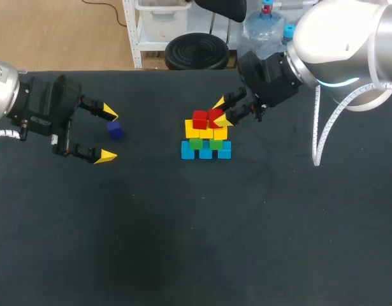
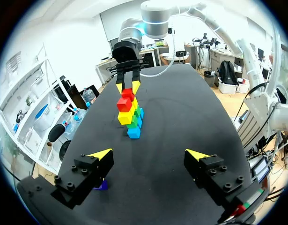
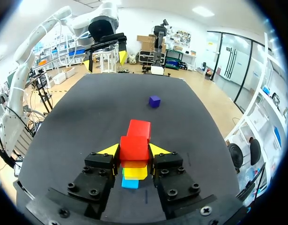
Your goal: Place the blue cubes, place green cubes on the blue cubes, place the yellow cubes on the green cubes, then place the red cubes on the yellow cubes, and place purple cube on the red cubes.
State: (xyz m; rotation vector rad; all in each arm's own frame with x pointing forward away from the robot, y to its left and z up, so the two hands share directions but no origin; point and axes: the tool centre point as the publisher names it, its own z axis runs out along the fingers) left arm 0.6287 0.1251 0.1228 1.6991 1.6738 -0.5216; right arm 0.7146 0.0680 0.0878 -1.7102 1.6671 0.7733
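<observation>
The right gripper (image 3: 134, 151) is closed narrow on a red cube (image 3: 134, 146), a finger pressed to each side, and the cube rests on the yellow cubes (image 1: 206, 132) next to a second red cube (image 3: 139, 128). The stack, with blue cubes (image 1: 206, 152) at the base and green cubes (image 1: 205, 143) on them, stands on the bench (image 1: 183, 242) midway between its side edges, nearer the far edge. Toward the left edge the left gripper (image 1: 108, 134) is spread wide and empty, with the purple cube (image 1: 115, 131) lying close by its fingers.
</observation>
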